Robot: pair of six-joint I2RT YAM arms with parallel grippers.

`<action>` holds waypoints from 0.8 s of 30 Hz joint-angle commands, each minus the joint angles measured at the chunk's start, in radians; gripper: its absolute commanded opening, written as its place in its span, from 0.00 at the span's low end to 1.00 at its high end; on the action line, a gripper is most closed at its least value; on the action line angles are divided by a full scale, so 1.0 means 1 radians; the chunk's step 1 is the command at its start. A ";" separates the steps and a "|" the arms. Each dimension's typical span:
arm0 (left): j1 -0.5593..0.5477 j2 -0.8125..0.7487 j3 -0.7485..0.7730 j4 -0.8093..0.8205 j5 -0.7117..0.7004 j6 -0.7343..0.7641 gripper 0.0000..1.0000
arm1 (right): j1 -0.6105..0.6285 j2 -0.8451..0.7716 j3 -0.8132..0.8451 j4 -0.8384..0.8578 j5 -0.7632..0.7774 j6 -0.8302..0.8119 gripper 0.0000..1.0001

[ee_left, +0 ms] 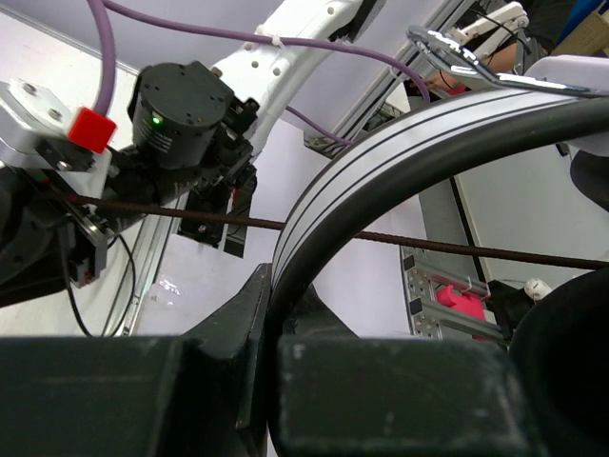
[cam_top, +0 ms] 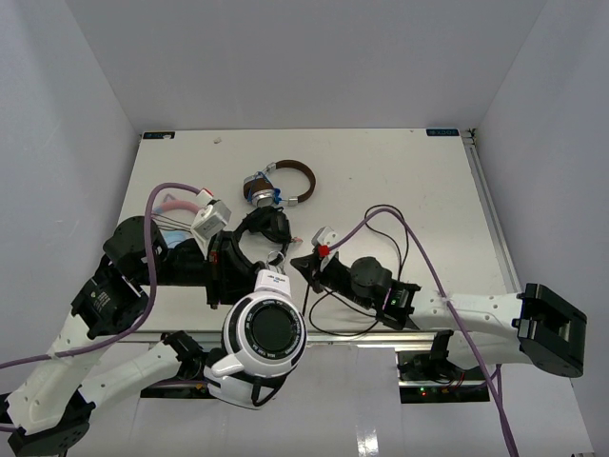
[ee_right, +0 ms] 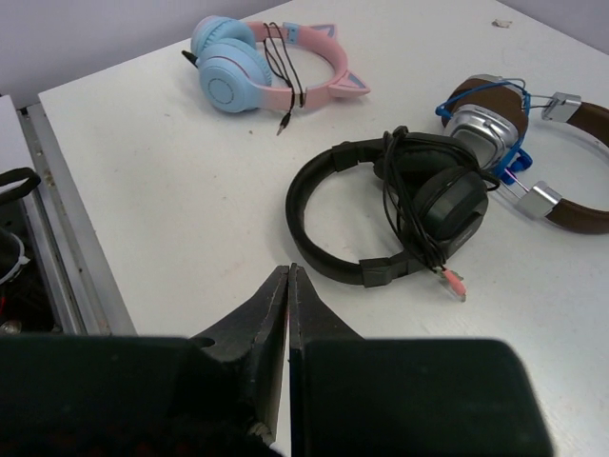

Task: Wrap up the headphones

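— Where are the headphones found?
— The headphones (cam_top: 271,328) are seen at the lower centre of the top view, held up above the counter (cam_top: 409,171), with one black-padded cup turned toward the camera.
— How is the left pincer set?
— The left pincer (ee_left: 276,314) is clamped on the white headband (ee_left: 381,162), which arches from between the fingers to the upper right of the left wrist view.
— And the right pincer?
— The right pincer (ee_right: 288,276) is drawn fully together, fingertips touching, at the lower centre of the right wrist view. Whether anything is pinched there cannot be told.
— Is the cable seen?
— A thin dark cable (ee_left: 428,245) is stretched straight across the middle of the left wrist view, passing behind the headband. Its left end is lost near the right arm.
— What else is laid on the counter?
— An all-black set (ee_right: 390,205) is seen at centre right of the right wrist view. A brown-banded silver set (ee_right: 495,124) lies just beside it at the upper right, and a pink and blue set (ee_right: 257,67) lies well apart at the top
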 commanded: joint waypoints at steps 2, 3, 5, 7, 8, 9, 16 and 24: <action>0.003 0.018 -0.022 0.021 0.078 -0.029 0.00 | -0.046 -0.007 0.071 -0.052 0.015 -0.015 0.08; 0.003 0.020 -0.032 0.019 0.082 -0.025 0.00 | -0.061 -0.005 0.082 -0.062 0.006 -0.017 0.08; 0.003 0.020 -0.050 0.019 0.083 -0.011 0.00 | -0.099 0.007 0.109 -0.086 -0.027 -0.017 0.08; 0.002 0.027 -0.072 0.018 0.087 0.000 0.00 | -0.138 0.021 0.135 -0.116 -0.066 -0.018 0.08; 0.003 0.031 -0.087 0.016 0.091 0.008 0.00 | -0.151 0.030 0.146 -0.128 -0.082 -0.021 0.08; 0.003 0.037 -0.104 0.013 0.094 0.017 0.00 | -0.166 0.039 0.155 -0.144 -0.104 -0.025 0.08; 0.003 0.100 -0.188 -0.063 0.031 0.111 0.00 | -0.232 0.029 0.220 -0.269 -0.130 -0.073 0.08; 0.002 0.165 -0.227 -0.195 -0.096 0.231 0.00 | -0.336 0.002 0.338 -0.476 -0.156 -0.088 0.08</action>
